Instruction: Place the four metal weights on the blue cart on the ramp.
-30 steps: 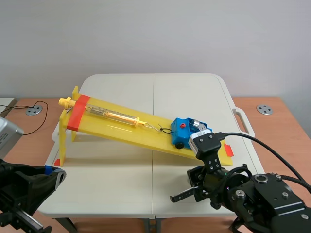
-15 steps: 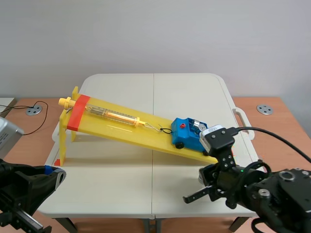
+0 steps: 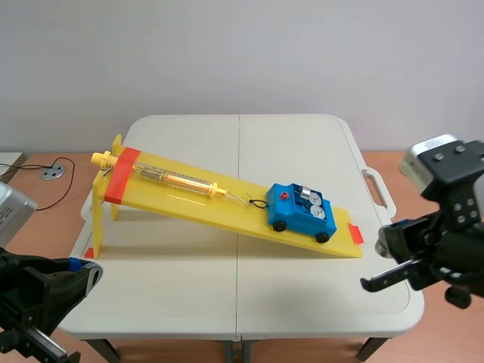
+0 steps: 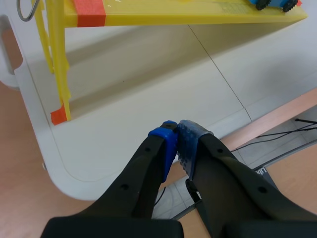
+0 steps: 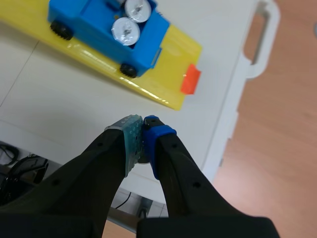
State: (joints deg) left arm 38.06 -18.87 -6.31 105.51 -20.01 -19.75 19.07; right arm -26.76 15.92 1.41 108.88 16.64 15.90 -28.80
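The blue cart (image 3: 301, 212) stands low on the yellow ramp (image 3: 189, 195), with round metal weights (image 3: 311, 200) in its bed. A string links it to the yellow spring scale (image 3: 170, 178) higher up. In the right wrist view the cart (image 5: 106, 29) and two shiny weights (image 5: 125, 30) lie ahead of my right gripper (image 5: 141, 125), which is shut on nothing. In the scene view the right gripper (image 3: 369, 284) hangs off the table's right front edge. My left gripper (image 4: 176, 131) is shut and empty at the table's near left corner (image 3: 79, 269).
An orange tape mark (image 5: 190, 82) sits by the ramp's low end. The white table has a carry handle (image 3: 380, 189) on its right side. The ramp's yellow leg (image 4: 58, 59) stands ahead of the left gripper. Cables trail on the floor.
My right arm has pulled back from the cart to the right and risen, uncovering the cart and its weights. The left arm has kept still.
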